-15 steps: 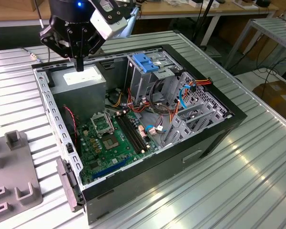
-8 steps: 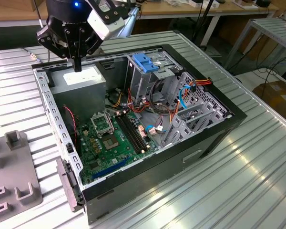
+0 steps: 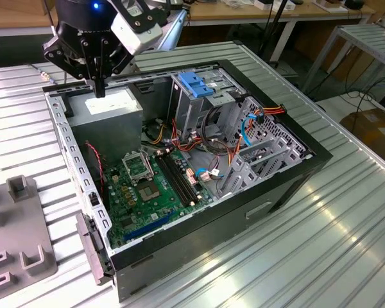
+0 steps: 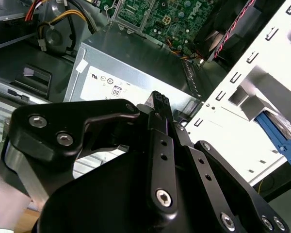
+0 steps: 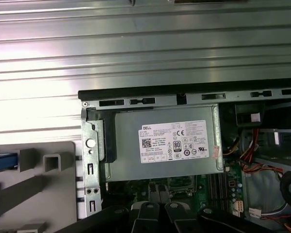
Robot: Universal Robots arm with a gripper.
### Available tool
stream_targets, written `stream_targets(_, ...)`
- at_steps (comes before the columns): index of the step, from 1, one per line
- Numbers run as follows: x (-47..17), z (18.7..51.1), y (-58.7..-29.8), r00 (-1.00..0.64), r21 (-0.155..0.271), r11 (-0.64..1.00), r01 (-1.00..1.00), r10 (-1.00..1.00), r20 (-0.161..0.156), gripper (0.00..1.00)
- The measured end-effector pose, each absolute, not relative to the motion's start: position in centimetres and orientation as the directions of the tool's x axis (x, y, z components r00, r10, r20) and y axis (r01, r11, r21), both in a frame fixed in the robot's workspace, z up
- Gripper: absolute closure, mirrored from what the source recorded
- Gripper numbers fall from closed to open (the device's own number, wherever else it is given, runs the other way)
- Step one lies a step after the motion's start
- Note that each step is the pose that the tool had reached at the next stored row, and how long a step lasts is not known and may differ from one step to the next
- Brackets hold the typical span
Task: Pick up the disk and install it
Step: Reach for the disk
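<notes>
Exterior view: gripper (image 3: 100,88) was hung over the power-supply box (image 3: 109,106), jaws pressed together, nothing held. Disk (image 5: 1,162) was judged, by a blue edge in the first wrist view, to be slotted in the grey fixture (image 5: 58,204) on the counter (image 5: 136,63), outside the case; case wall (image 5: 89,145) was set betw. them.

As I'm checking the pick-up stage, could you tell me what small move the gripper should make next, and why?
Probably lift clear of the case and shift toward the grey fixture beside it. The gripper is shut on nothing above the power supply, and a blue edge at that fixture may be the disk's bracket.
</notes>
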State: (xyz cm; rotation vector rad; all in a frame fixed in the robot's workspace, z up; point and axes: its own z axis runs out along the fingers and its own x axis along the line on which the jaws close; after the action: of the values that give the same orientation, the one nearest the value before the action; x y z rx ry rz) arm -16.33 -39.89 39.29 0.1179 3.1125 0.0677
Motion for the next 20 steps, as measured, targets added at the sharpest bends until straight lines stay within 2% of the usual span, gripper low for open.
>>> stream_targets(20,-18.4,39.3,-39.9,-0.997,0.044,0.996,0.075,0.076,-0.024,0.90)
